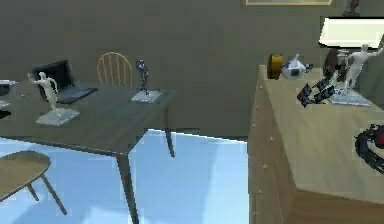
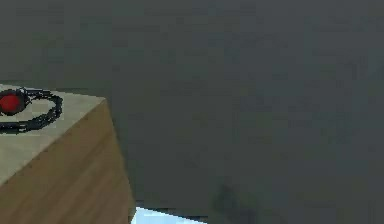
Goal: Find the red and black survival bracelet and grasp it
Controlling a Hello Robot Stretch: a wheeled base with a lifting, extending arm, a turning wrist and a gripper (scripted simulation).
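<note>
A red and black loop, the survival bracelet [image 1: 375, 143], lies on the light wooden dresser [image 1: 310, 150] at the forward view's right edge. In the arm side view the bracelet [image 2: 22, 108] lies as a dark cord ring with a red centre on the dresser's corner [image 2: 70, 150] at the left.
On the dresser stand a white statue [image 1: 352, 72], a small dark framed item [image 1: 318, 93], a round white-and-blue object [image 1: 294, 68] and a lamp shade [image 1: 350, 30]. A dark table [image 1: 90, 120] at left bears a laptop [image 1: 62, 82] and two figurines. Light blue floor [image 1: 200, 185] lies between.
</note>
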